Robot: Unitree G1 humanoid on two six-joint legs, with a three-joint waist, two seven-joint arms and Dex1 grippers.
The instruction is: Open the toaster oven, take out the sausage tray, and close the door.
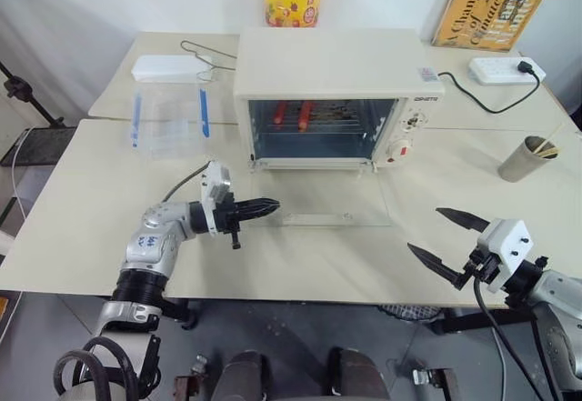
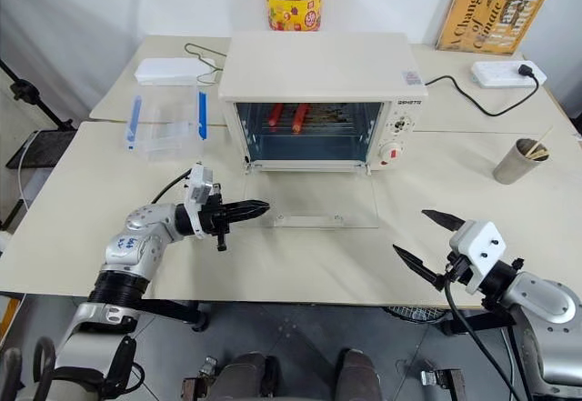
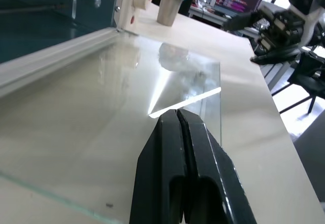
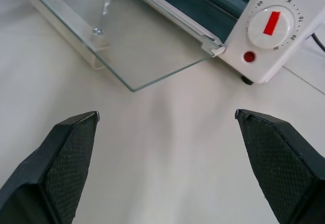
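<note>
1. Head views: the toaster oven point(image 1: 338, 92) stands on the table point(image 1: 82, 201), its door point(image 1: 323, 203) folded flat down. The sausage tray point(image 2: 305, 119) sits inside, on the shelf.
2. Left wrist view: the left gripper point(image 3: 180, 127) is closed on nothing, over the glass door.
3. Right wrist view: the right gripper point(image 4: 167, 120) is spread wide, empty, near the oven's corner.
4. The tray looks stiff, light and slippery; I would pinch its front rim. The glass is fragile.

Inside my toaster oven point(image 1: 336, 101) at twelve o'clock, the sausage tray point(image 2: 305, 119) is mostly hidden behind the frame: just two red sausages show, skewers too small to make out.
</note>
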